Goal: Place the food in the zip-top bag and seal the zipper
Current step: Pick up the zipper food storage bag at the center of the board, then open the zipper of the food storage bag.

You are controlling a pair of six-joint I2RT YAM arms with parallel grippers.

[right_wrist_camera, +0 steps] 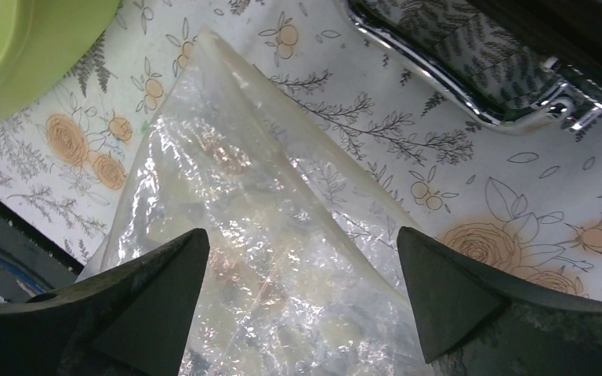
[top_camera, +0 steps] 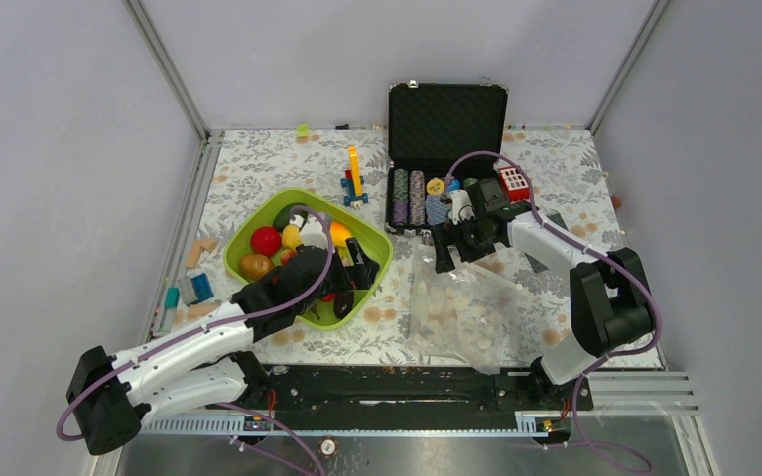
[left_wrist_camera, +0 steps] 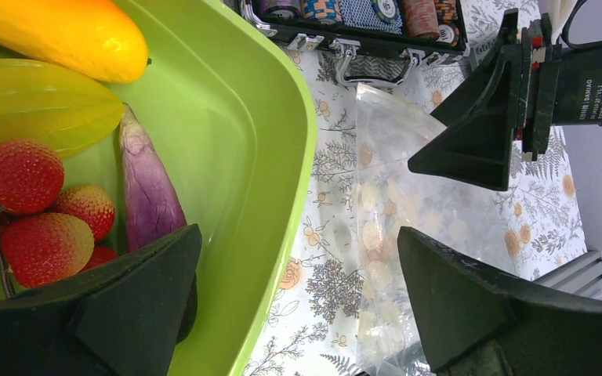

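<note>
Left gripper (top_camera: 355,284) hangs spread wide and empty at the right-hand rim of the lime-green tray (top_camera: 241,236), seen from above. The toy food (top_camera: 266,240) all lies in that tray. None of it is in the zip-top bag (top_camera: 456,309), which lies flat on the flowered cloth (top_camera: 258,159) just right of the tray. Right gripper (top_camera: 441,248), equally wide and empty, hovers over the bag's far end, in front of the poker chip case (top_camera: 446,119).

From the left wrist, one finger sits inside the tray close by a purple eggplant (left_wrist_camera: 145,196) and a bunch of red berries (left_wrist_camera: 19,176); the other hangs outside the rim. Closing like this would likely pinch the tray wall or shove the tray, not take a fruit.

From the right wrist, the fingers straddle the bag's crinkled corner without touching it. Whether the mouth is open I cannot tell. A grab through both layers would probably clamp it shut, and the slack plastic could slide when food is pushed in.
</note>
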